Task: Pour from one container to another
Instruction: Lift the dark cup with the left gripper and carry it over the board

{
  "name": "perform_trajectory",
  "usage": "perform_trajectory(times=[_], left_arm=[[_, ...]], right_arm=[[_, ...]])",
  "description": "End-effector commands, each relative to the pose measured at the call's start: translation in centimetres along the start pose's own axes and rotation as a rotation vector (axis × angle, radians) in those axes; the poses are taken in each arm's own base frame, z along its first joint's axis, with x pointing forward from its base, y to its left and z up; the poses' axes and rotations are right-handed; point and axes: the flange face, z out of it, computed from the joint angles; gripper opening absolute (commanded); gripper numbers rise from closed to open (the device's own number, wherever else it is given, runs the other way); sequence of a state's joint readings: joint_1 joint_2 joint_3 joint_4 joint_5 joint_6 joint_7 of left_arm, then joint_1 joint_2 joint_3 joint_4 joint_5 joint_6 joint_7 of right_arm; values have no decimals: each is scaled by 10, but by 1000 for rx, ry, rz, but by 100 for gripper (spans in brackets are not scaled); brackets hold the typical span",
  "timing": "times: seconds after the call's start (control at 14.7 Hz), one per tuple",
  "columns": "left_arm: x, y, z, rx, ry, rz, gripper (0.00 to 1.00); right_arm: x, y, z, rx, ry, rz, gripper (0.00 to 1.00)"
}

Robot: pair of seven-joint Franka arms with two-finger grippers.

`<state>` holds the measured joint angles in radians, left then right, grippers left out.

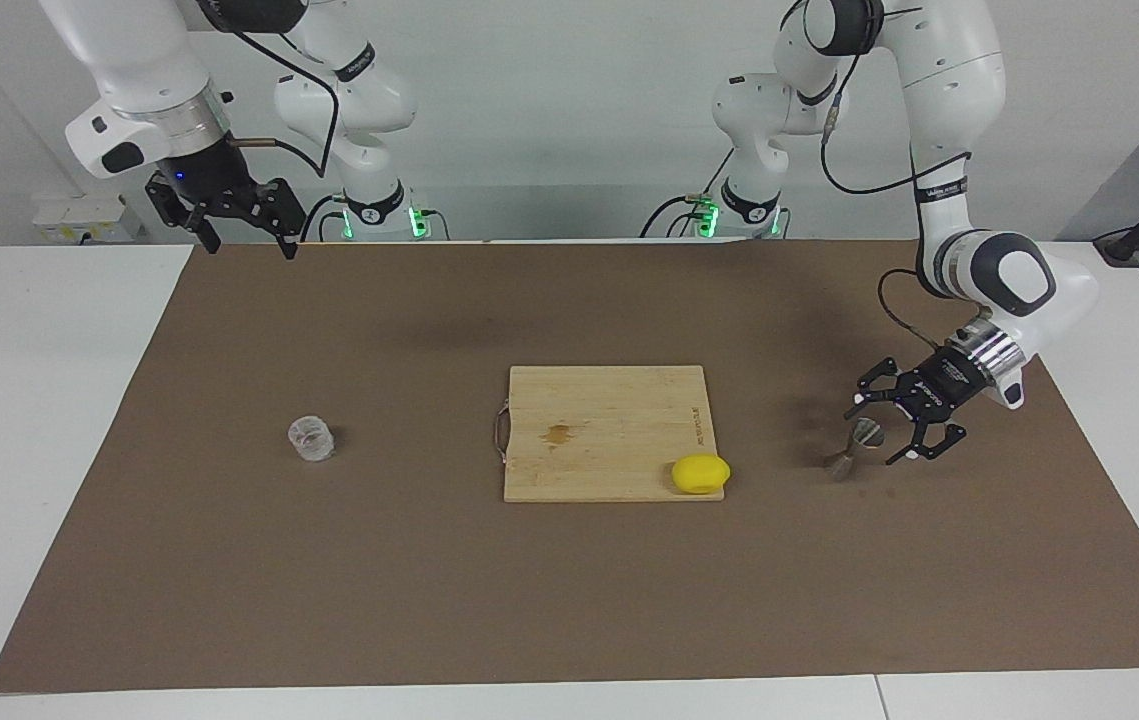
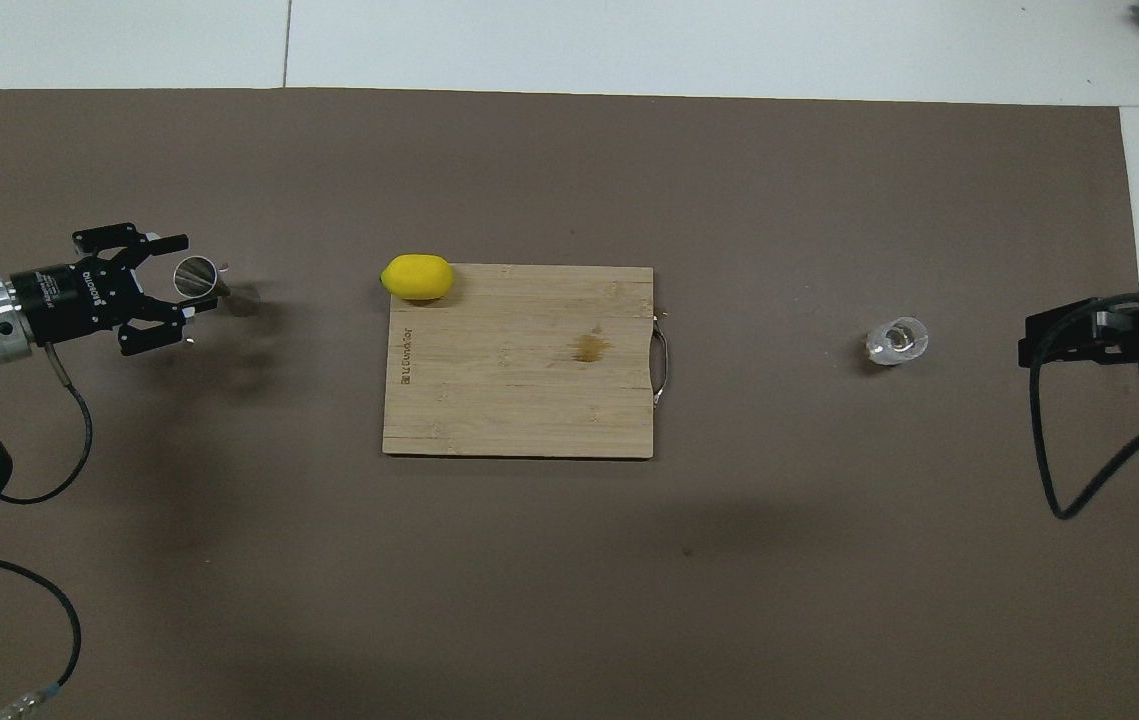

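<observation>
1. My left gripper [image 1: 901, 424] sits low over the surface [image 1: 569, 600], fingers spread apart around the metal jigger [image 1: 854, 447], which stands just between them, not yet clamped.
2. I judge this low, tilted approach suits a grip at its narrow waist.
3. My right gripper [image 1: 229, 215] waits raised, fingers apart, holding nothing; the ribbed glass cup [image 1: 311, 439] stands well below and apart from it.
4. A wooden cutting board [image 1: 609, 400] carrying a lemon [image 1: 700, 473] separates both vessels.

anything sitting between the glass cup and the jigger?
Yes. The cutting board lies flat between the glass cup and the jigger, with a lemon on its corner toward the jigger. Both are low; a carry above them looks passable. The left gripper is open around the jigger.
</observation>
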<state>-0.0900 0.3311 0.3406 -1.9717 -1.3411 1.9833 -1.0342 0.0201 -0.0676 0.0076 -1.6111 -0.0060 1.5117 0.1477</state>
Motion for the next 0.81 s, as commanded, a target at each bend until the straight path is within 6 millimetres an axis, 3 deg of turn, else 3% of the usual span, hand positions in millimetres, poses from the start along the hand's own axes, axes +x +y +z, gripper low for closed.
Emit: perform_trajectory(times=[0.0,0.14,0.34,0.41,0.47,0.54,0.75], left_arm=[[8,0,1,-21,-4,-2,84],[9,-1,0,-22,-4,-4,74],[8,0,-1,-25,-6,-5,34],[9,-1,0,-23,-6,-5,16],[12,-3,1,-21,-6,-13,12],[13,-3,0,-26,-11,-19,0],[5,0,-1,-18,-16,-10,0]], right_arm=[[-5,3,-3,22,-11,-11,99],[-5,3,-3,22,-11,-11,99],[-5,3,-3,22,-11,-13,99],[-5,3,-3,22,-11,-11,99],[-5,3,-3,22,-11,-11,99],[-5,3,-3,22,-11,-11,99],[-5,3,-3,22,-11,-11,99]])
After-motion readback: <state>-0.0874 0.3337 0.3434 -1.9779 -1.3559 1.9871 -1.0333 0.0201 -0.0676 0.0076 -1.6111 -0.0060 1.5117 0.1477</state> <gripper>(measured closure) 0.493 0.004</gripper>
